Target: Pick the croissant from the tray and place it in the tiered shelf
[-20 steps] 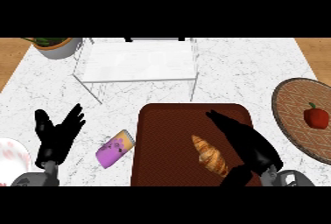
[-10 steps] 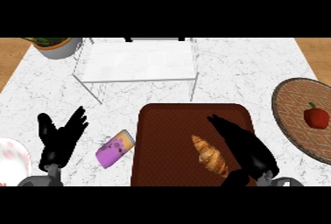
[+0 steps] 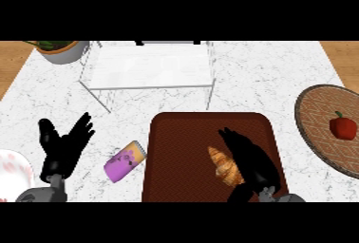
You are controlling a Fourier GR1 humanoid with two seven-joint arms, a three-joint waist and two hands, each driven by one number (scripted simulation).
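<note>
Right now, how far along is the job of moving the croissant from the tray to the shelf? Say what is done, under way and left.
Done: nothing yet; the croissant lies on the tray. Under way: the right hand is over the tray beside the croissant, fingers not curled round it. Left: grasp it, lift it, set it in the shelf. The left hand rests open at the lower left.

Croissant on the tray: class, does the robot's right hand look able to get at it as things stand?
Probably yes: the right hand hangs over the tray right beside the croissant, fingers straight, with nothing between them.
</note>
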